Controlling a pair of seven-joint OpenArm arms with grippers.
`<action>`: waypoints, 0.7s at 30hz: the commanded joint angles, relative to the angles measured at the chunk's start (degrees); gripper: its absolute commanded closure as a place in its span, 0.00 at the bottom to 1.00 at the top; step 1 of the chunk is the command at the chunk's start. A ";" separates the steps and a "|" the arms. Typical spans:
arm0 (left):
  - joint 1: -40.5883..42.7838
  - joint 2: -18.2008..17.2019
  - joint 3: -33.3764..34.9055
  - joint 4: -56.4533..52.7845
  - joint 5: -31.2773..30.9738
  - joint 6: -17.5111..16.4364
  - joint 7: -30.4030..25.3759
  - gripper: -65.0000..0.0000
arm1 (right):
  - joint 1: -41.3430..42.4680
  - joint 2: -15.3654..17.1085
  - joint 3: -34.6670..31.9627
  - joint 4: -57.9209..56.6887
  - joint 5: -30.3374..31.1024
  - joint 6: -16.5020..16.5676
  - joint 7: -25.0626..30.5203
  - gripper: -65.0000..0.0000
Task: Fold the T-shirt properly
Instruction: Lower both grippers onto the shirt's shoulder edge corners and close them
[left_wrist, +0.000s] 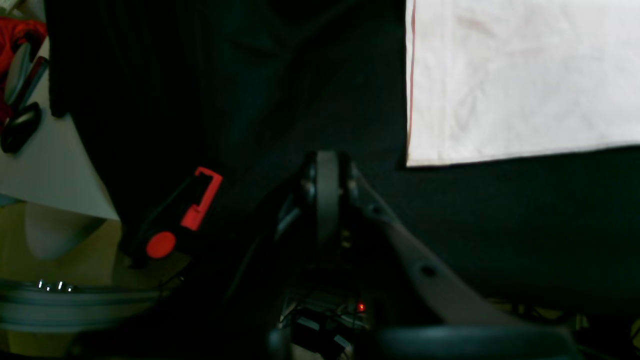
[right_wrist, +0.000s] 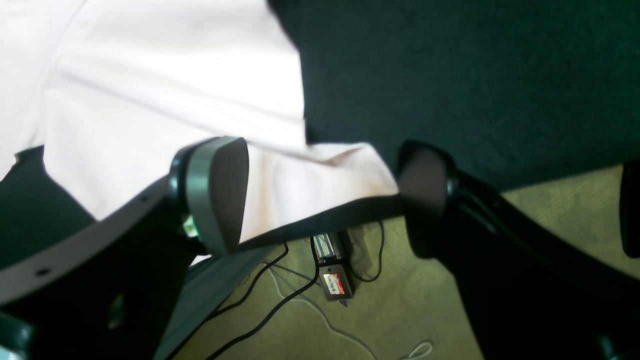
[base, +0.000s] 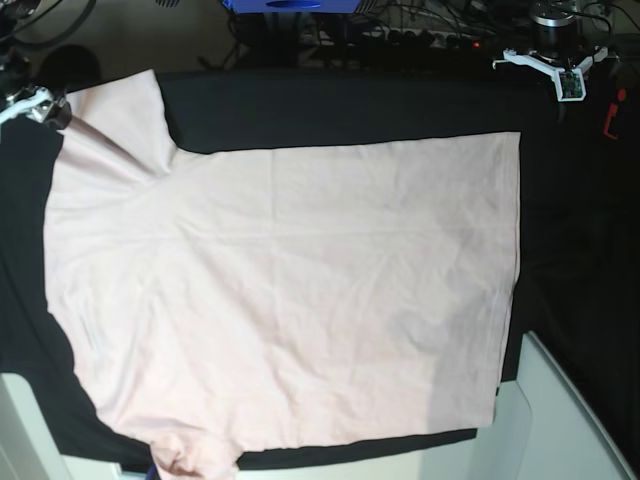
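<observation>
The big pink T-shirt (base: 290, 290) lies flat on a black cloth (base: 330, 105) that covers the table. Its plain side faces up. In the base view, the bottom hem runs down that view's right side. The sleeves are on its left side, one at the near edge and one at the far corner.

The near sleeve is bunched up a little at the front edge of the table. A pale table edge (base: 560, 420) shows at the near right corner.

Farther back, the right gripper (right_wrist: 320, 192) is at the far sleeve. Its two pads (right_wrist: 220, 192) are wide apart, one on each side of the sleeve's edge, and they are not pinching it. Below them I can see carpet (right_wrist: 400, 310) and cables.

The left gripper (left_wrist: 327, 195) is past the far hem corner of the shirt, over the black cloth. Its jaws are pressed together with nothing between them.
</observation>
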 joint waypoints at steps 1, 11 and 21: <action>0.74 -0.52 -1.00 0.87 -0.30 0.58 -1.36 1.00 | -0.17 0.96 0.24 -0.21 0.75 0.38 0.81 0.31; 0.74 -0.08 -1.26 0.78 -0.30 0.49 -1.36 1.00 | -0.34 2.28 0.15 -2.94 0.75 0.38 2.30 0.32; 0.74 -0.08 -1.17 0.78 -0.30 0.49 -1.27 1.00 | -0.17 0.61 0.06 -3.03 0.75 0.38 0.63 0.81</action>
